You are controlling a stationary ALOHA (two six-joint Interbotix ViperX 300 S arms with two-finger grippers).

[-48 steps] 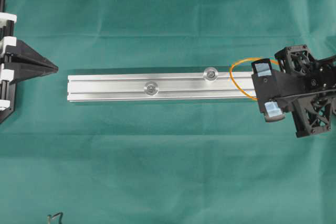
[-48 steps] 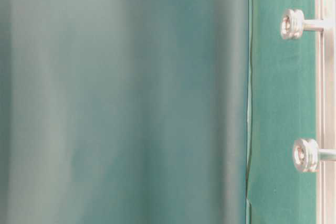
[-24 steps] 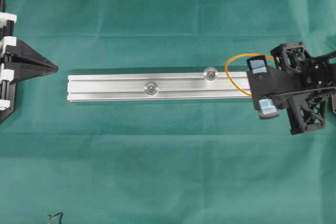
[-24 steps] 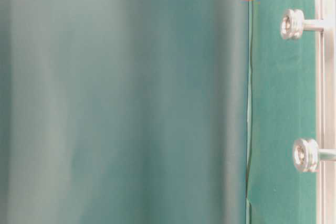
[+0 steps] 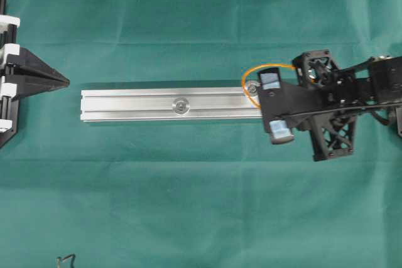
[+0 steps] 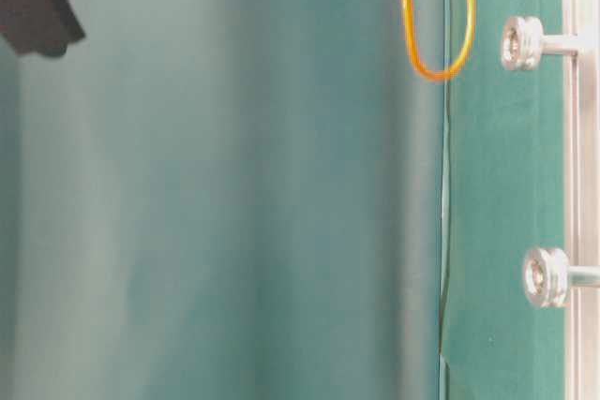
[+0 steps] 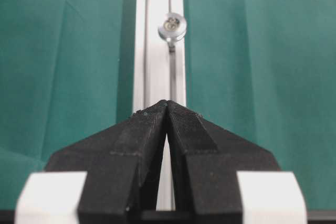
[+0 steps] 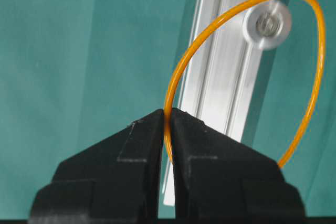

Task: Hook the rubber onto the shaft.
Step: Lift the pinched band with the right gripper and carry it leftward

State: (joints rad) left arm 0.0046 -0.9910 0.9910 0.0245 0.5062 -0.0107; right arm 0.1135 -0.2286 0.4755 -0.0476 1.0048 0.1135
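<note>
Because your right end effector (image 8: 167, 115) pinches the rubber (image 8: 315, 77) at one edge, the loop hangs open over the rail (image 5: 138, 105), ringing the nearer shaft (image 8: 266, 24) without touching it yet, I judge; your left end effector (image 7: 167, 106) waits closed and empty at the rail's far end.

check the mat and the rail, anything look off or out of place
Only a small dark wire scrap lying loose at the bottom edge of the green mat. The aluminium rail lies straight, both its pins upright, and the right gripper pinches the orange rubber band cleanly.
</note>
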